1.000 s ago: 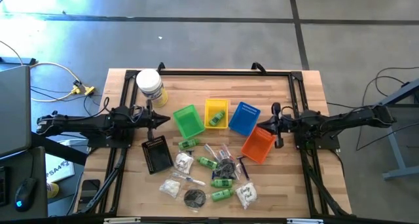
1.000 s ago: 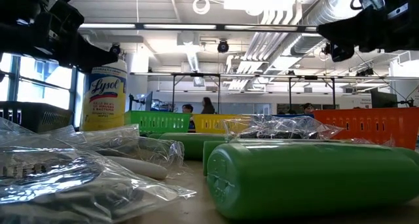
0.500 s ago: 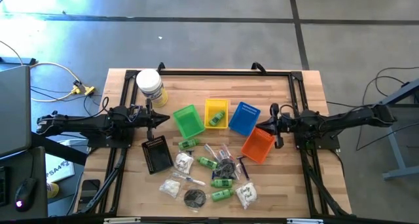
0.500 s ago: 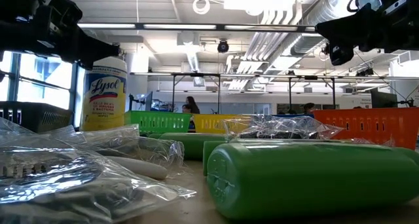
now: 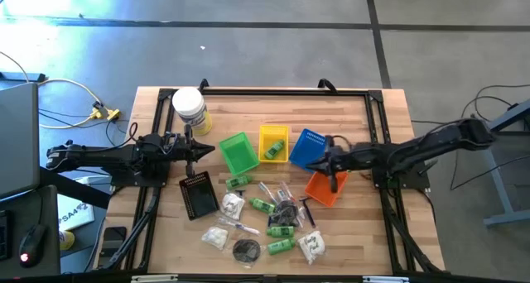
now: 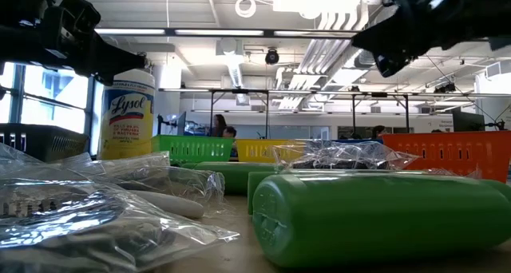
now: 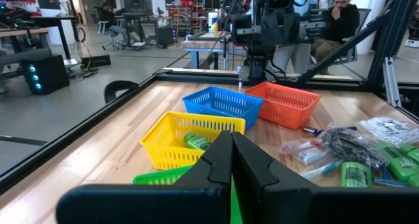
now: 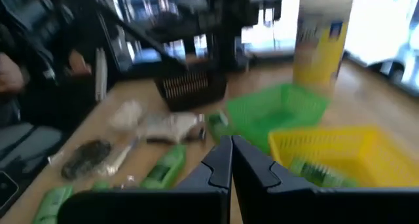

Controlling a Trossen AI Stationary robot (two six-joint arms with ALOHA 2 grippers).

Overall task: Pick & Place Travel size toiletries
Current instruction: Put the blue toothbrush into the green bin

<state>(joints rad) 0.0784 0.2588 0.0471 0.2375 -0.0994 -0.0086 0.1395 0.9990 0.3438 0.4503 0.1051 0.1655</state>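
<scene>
The travel size toiletries lie in a loose pile [image 5: 273, 221] on the near half of the table. It holds small green bottles [image 5: 263, 205], white sachets [image 5: 217, 236], a black round pouch [image 5: 245, 250] and a dark razor [image 5: 306, 210]. One more green bottle [image 5: 276, 146] lies in the yellow basket. My left gripper [image 5: 211, 149] [image 7: 231, 142] is shut and hovers beside the green basket's left edge, touching nothing. My right gripper [image 5: 313, 161] [image 8: 230, 145] is shut too and hovers between the blue and the orange basket. In the low view a green bottle [image 6: 383, 217] fills the foreground.
A row of baskets stands mid-table: green [image 5: 238, 153], yellow [image 5: 263, 155], blue [image 5: 309, 149] and orange [image 5: 327, 184]. A black basket [image 5: 199, 195] sits to the pile's left. A big white jar with a yellow label [image 5: 189, 109] stands at the far left. People sit beyond the table [image 7: 340, 14].
My right arm has reached toward the table's left, which carries its shut gripper from beside the orange basket to above the gap between the blue and the orange basket. The toiletries and baskets have stayed in place.
</scene>
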